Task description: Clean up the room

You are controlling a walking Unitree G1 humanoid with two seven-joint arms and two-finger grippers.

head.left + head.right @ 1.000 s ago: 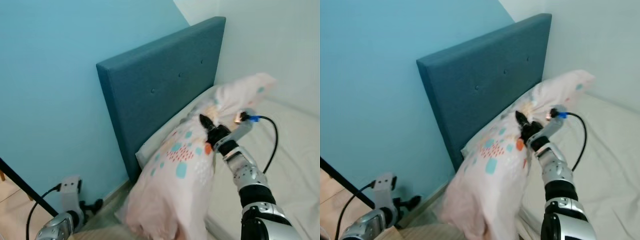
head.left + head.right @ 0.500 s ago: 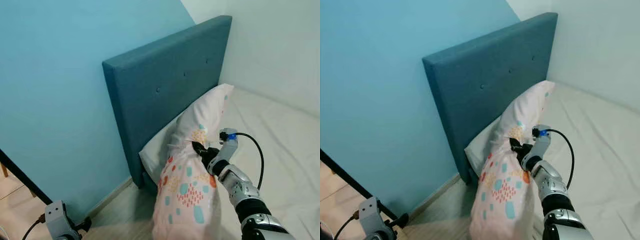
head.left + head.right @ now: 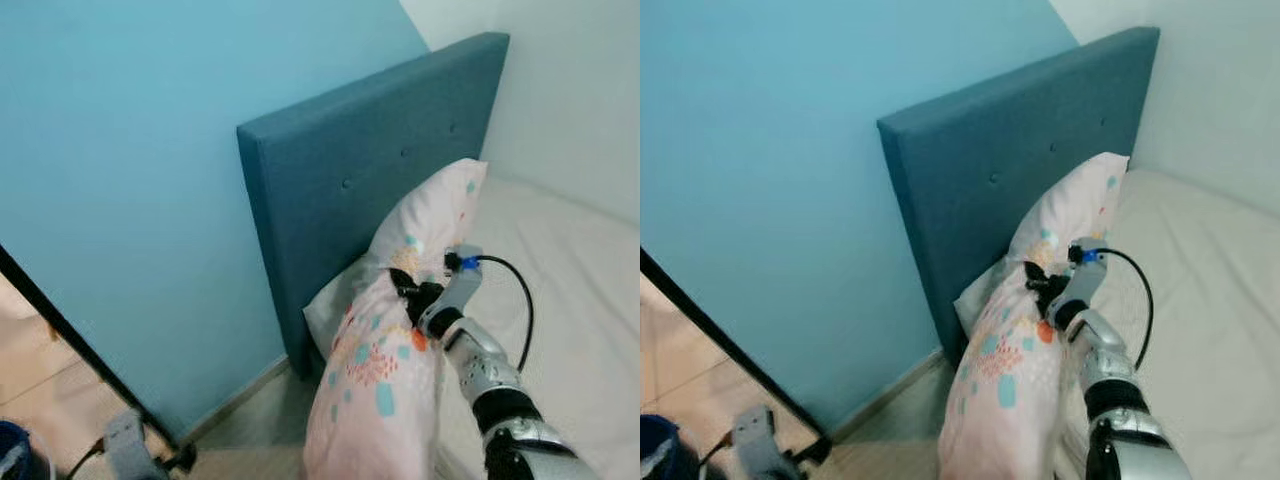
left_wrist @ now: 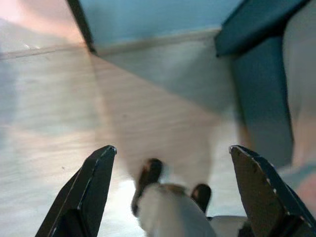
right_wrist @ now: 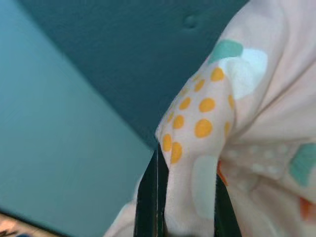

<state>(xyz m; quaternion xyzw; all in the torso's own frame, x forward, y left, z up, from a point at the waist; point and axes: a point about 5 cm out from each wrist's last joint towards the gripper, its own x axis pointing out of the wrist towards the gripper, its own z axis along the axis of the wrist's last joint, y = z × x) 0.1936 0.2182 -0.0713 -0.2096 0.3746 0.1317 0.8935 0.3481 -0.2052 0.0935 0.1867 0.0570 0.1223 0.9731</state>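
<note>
One pale pink pillow with a pattern of teal, orange and yellow spots (image 3: 400, 330) is what I have in hand, pinched in a bunch of its fabric by my right gripper (image 3: 412, 296). The right wrist view shows the black fingers (image 5: 148, 197) clamped tight on a fold of the cover. The pillow's upper end leans against the dark teal upholstered headboard (image 3: 370, 190), while its lower end sags off the corner of the white-sheeted mattress (image 3: 580, 270) and hangs down toward the pale wood floor (image 4: 74, 113). A second, plain white pillow (image 3: 335, 300) appears to sit between it and the headboard.

My worry is the grip: I hold only a bunched fold, not the body of the pillow, and most of the weight seems to hang below it. If I let go here, I judge the pillow would slide off the bed edge onto the floor. A quick swing could also pull the fabric out of the fingers. The black cable (image 3: 520, 290) looping off my right wrist lies close to the pillow and might snag on it.

My left gripper (image 4: 170, 192) hangs low over the floor beside the bed, fingers spread wide and holding nothing.

As for containers, I see a sliver of something dark blue (image 3: 15, 450) at the floor's near corner, but I cannot tell what it is or whether anything is in it.
</note>
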